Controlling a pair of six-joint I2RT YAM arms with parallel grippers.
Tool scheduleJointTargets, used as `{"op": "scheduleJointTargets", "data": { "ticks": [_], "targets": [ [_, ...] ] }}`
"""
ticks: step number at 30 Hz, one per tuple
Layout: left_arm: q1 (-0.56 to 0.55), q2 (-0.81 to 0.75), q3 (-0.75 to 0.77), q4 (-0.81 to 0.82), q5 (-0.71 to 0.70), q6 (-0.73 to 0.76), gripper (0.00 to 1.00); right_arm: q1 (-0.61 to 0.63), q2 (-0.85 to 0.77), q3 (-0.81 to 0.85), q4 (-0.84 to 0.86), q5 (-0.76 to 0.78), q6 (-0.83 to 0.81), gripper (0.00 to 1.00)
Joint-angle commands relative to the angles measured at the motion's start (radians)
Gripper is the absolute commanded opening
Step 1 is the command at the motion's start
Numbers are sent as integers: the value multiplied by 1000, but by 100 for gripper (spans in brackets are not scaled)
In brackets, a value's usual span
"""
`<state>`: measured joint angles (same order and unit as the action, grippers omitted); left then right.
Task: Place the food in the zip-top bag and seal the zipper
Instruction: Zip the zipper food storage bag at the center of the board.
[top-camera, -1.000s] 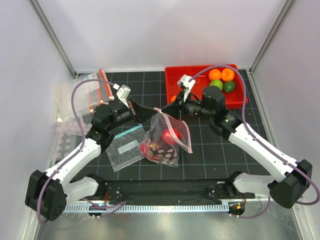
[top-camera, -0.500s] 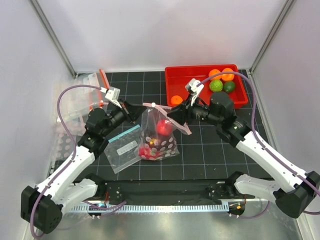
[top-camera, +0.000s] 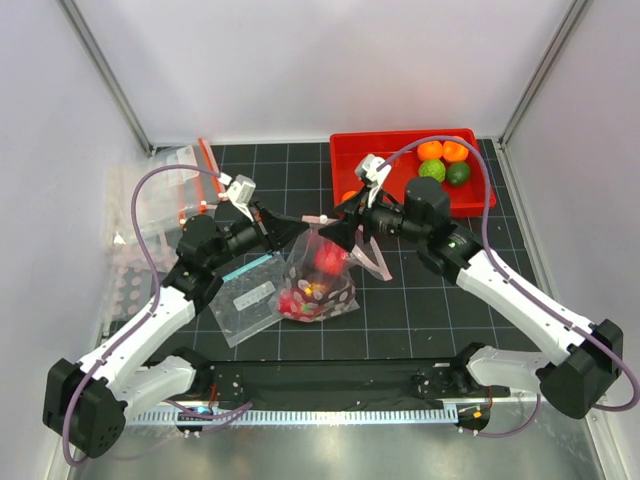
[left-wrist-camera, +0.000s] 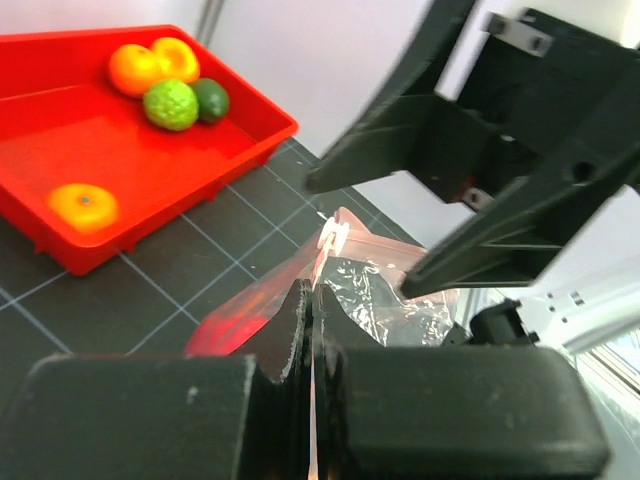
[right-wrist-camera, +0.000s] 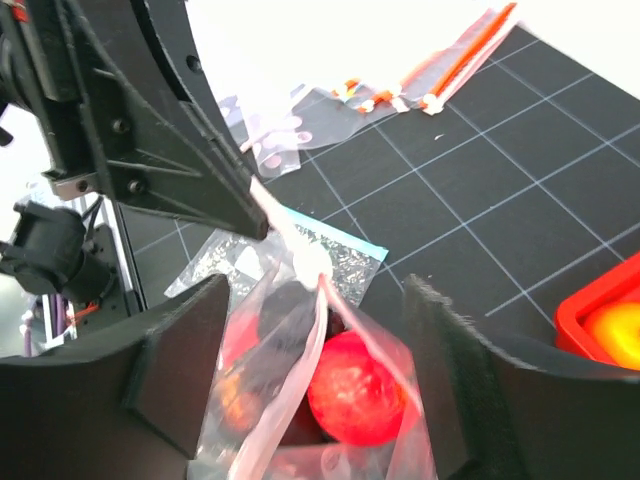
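Note:
The zip-top bag (top-camera: 322, 280), clear with white dots, hangs over the mat's middle. My left gripper (top-camera: 300, 228) is shut on the left end of its mouth strip, with both pads (left-wrist-camera: 300, 310) pressed on the film. Inside the bag lies the food: a red round fruit (right-wrist-camera: 355, 400) high up, and darker pieces (top-camera: 305, 293) lower down. The reddish zipper (top-camera: 372, 262) trails down to the right from a white slider (right-wrist-camera: 310, 262), and its two strips are parted. My right gripper (right-wrist-camera: 320, 340) is open and straddles the bag mouth, with its fingers (right-wrist-camera: 190, 350) clear of the film.
A red tray (top-camera: 395, 155) at the back right holds oranges and green fruits (top-camera: 440, 160). A plain clear bag with a teal strip (top-camera: 250, 293) lies flat left of the dotted bag. More bags (top-camera: 165, 195) are piled at the left wall.
My right gripper has opened and let go of the bag mouth, then slid left to straddle it. The left gripper kept its grip and the bag swung a little left.

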<state>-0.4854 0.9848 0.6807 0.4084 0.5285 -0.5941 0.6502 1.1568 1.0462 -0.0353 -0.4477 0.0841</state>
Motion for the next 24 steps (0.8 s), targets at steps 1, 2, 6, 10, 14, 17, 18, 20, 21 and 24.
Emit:
{"op": "scheduleJointTargets", "data": {
  "ticks": [1,2,6,10,14,17,18,20,21,24],
  "targets": [
    [-13,3,40,98,62,-9,0,-3,33,58,63,-65,-37,74],
    [-19,2,45,98,64,-12,0,-3,38,64,60,-65,-38,72],
    [-32,-6,39,98,54,-9,0,-3,38,60,60,-80,-37,54],
    [-33,-5,37,98,44,-7,0,-4,46,60,55,-98,-32,24],
    [-33,-8,36,86,8,-6,1,-4,29,40,67,-114,-1,1],
    [-33,-12,34,83,10,-6,30,-1,3,20,60,-131,14,1],
    [-33,-15,34,83,17,-4,41,2,-5,9,67,-137,19,1],
    [-36,-17,31,93,31,0,52,12,-29,-11,72,-134,20,1],
    [-36,-18,31,96,48,-1,55,15,-32,-14,69,-134,20,1],
    [-47,-5,34,106,68,4,59,28,-51,-23,61,-137,17,1]
  ]
}}
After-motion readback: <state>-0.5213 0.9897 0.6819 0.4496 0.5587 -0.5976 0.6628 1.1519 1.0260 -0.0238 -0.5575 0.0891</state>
